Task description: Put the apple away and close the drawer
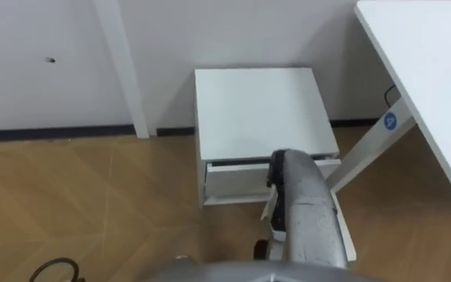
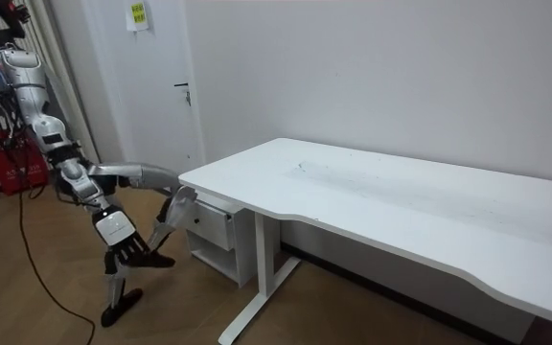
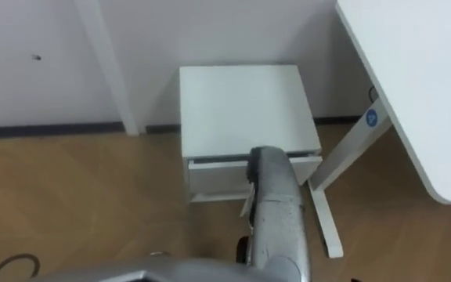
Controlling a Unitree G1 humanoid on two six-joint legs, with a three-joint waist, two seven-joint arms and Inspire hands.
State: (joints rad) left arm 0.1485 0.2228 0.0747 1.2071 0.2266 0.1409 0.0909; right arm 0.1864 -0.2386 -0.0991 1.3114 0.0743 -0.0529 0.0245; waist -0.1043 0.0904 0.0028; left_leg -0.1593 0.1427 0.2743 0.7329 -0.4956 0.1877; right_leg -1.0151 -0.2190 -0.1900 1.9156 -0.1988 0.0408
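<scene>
We see the drawer unit (image 1: 257, 106) on the wood floor (image 1: 92, 204) against the wall, just left of the table (image 1: 429, 70) leg. There's open floor to its left & in front. Room view adds: unit sits under the table's end corner, w/ the robot off that end. Right hand (image 1: 277, 172) is at the drawer (image 1: 237, 182) front, fingers hidden by the forearm, can't tell. Left hand (image 2: 134, 249) hangs low, fingers likewise unclear.

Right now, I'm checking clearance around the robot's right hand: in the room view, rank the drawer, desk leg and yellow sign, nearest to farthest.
From the right hand:
1. drawer, just beside it, toward the room view's right
2. desk leg, farther right and lower
3. yellow sign, high on the door, upper left
</scene>
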